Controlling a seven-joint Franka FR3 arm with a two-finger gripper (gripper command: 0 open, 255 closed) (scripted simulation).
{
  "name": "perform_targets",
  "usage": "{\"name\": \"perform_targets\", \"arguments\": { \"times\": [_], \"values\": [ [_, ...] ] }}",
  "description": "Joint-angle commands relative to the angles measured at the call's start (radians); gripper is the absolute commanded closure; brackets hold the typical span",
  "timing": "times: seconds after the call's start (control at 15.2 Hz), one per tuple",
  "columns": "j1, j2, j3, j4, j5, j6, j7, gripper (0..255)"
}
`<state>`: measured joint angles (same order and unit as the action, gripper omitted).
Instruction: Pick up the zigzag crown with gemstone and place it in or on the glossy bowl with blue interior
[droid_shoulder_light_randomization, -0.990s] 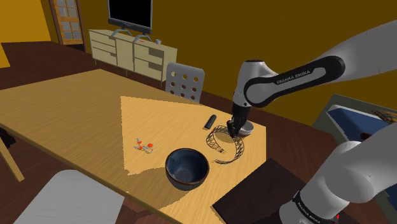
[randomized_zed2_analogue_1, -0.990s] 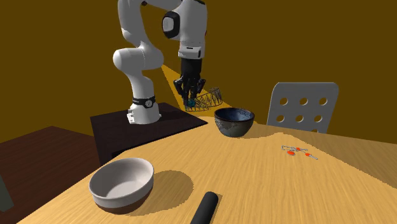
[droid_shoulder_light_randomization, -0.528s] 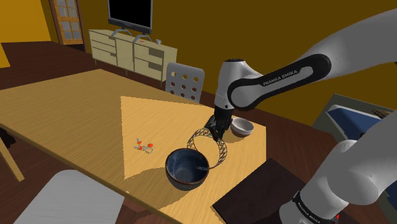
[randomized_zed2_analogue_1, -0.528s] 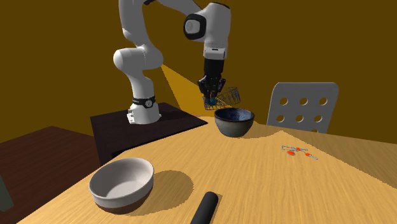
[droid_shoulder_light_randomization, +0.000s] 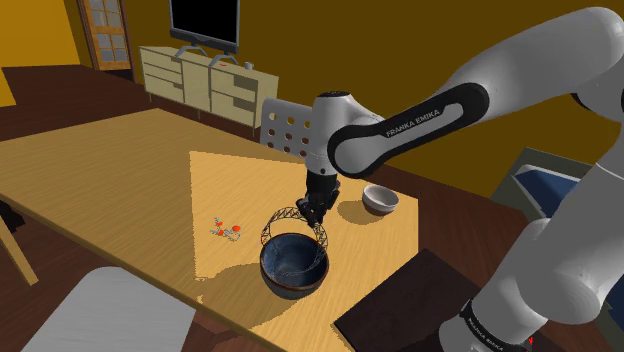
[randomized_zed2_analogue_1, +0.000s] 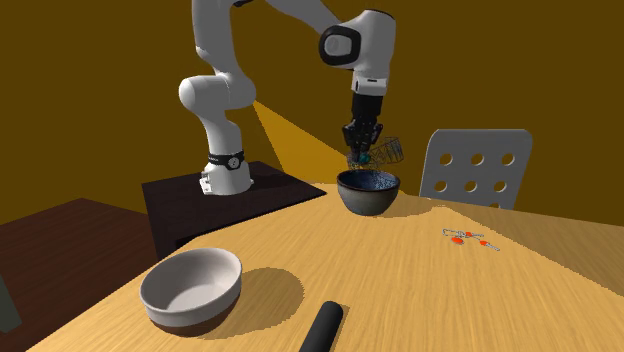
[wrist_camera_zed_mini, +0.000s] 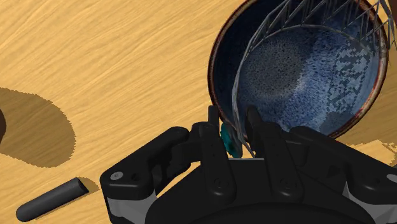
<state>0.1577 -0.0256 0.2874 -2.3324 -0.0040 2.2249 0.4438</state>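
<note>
Crown now over the blue-lined bowl — band clenched in the gripper.

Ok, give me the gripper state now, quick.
Gripper: shut on the wire crown, holding it above the blue-lined bowl.

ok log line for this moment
phase: carry | jaws: shut on crown | crown: in the air above bowl | placed: not yet
</note>
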Motion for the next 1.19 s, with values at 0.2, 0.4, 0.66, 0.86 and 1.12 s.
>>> {"name": "perform_targets", "arguments": {
  "times": [0.2, 0.4, 0.66, 0.86, 1.12],
  "values": [
    [0.002, 0.048, 0.003, -0.02, -0.017, 0.066, 0.018, 255],
    [0.003, 0.078, 0.002, -0.031, -0.03, 0.106, 0.028, 255],
    [0.004, 0.115, 0.0, -0.041, -0.047, 0.152, 0.04, 255],
    [0.004, 0.115, -0.001, -0.041, -0.047, 0.152, 0.04, 255],
    [0.004, 0.115, -0.001, -0.041, -0.047, 0.152, 0.04, 255]
  ]
}}
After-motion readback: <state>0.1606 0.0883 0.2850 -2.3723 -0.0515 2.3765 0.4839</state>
